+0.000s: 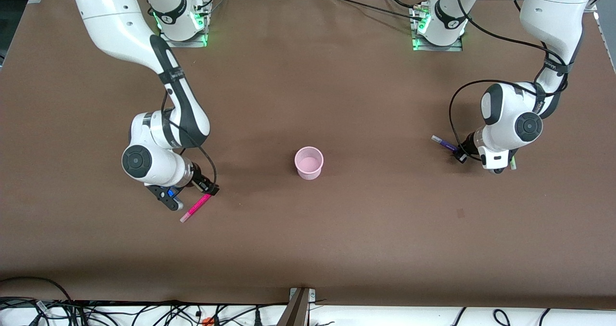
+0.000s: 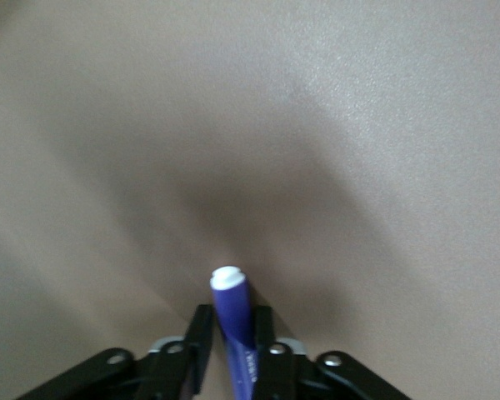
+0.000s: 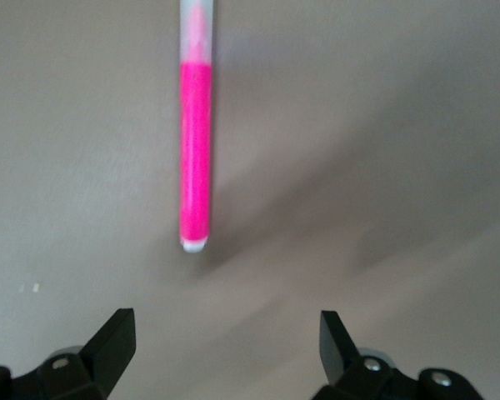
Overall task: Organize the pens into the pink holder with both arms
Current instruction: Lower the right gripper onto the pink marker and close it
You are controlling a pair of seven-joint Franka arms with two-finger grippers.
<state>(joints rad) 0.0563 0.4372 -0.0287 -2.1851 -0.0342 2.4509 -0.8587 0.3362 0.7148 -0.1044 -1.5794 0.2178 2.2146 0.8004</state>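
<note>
Front view: the pink holder [image 1: 308,162] stands mid-table; the magenta pen [image 1: 195,208] lies slantwise toward the right arm's end, pale cap pointing at the camera, by the right gripper [image 1: 192,191]; the left gripper [image 1: 459,155] is closing on the purple pen [image 1: 443,143], beside a light green pen [image 1: 513,162].

Left wrist view: fingers [image 2: 198,337] close on the purple pen [image 2: 235,312], white tip outward.

Right wrist view: fingers [image 3: 112,337] spread wide; the magenta pen [image 3: 195,133] lies lengthwise ahead, apart.
</note>
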